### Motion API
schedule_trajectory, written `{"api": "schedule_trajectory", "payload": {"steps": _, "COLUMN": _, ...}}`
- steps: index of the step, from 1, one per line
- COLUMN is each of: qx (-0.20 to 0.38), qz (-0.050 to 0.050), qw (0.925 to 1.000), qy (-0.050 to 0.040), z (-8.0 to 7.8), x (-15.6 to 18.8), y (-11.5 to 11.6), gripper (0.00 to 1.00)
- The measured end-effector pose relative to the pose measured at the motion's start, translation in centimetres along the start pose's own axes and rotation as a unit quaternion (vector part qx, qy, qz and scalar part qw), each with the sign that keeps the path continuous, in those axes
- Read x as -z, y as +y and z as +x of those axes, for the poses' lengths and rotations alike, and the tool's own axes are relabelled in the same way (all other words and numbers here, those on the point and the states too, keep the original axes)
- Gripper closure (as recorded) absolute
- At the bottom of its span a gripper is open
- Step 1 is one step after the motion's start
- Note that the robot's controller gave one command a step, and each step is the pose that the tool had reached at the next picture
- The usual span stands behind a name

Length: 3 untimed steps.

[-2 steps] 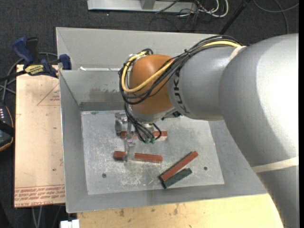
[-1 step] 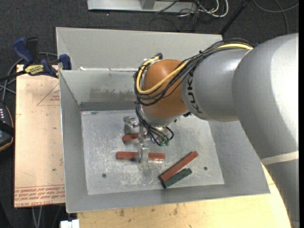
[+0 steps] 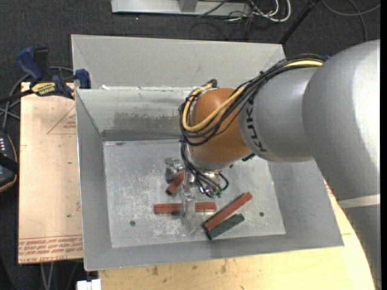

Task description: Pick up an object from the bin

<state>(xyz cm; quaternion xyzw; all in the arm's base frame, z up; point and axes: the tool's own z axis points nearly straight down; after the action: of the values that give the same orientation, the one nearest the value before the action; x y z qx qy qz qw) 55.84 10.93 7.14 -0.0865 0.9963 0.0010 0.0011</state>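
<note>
A short red-brown bar (image 3: 164, 208) lies flat on the floor of the bin (image 3: 91, 174), low in the frame and a little left of centre. It is taken as the thing most likely concerned by the task, since the gripper (image 3: 186, 205) is set down right at its right end. A matching red-brown piece (image 3: 205, 206) is seen just on the other side of the gripper, in line with the first. Whether these are two bars or one bar crossed by the metal tip cannot be told. How wide the claw is set cannot be told either, as it is seen from above and partly covered by the orange wrist cover (image 3: 217, 125) and its cables. Nothing can be said to be held.

The arm is brought in from the right of the frame and pointed steeply downward, which is judged to suit flat things that can only be taken from above. A third, shorter red-brown bar (image 3: 176, 184) lies tilted just above the gripper, close under the wrist. To the lower right, a longer red-brown bar (image 3: 234, 204) and a dark green bar (image 3: 224, 225) lie side by side on a slant, apart from the gripper. Because the bars lie thin against the floor, a low, well-centred grasp is judged necessary, and a slip off an edge is the likely risk.
</note>
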Motion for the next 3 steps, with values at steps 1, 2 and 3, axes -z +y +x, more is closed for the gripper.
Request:
{"api": "schedule_trajectory", "payload": {"steps": 1, "qx": -0.008, "qz": 0.000, "qw": 1.0000, "qy": 0.0020, "z": 5.1, "x": -0.1, "y": -1.9, "gripper": 0.00}}
{"api": "schedule_trajectory", "payload": {"steps": 2, "qx": -0.007, "qz": 0.000, "qw": 1.0000, "qy": -0.0006, "z": 4.8, "x": 0.2, "y": -1.8, "gripper": 1.00}}
{"api": "schedule_trajectory", "payload": {"steps": 3, "qx": -0.027, "qz": 0.001, "qw": 0.9996, "qy": -0.0023, "z": 7.0, "x": 0.4, "y": -10.2, "gripper": 1.00}}
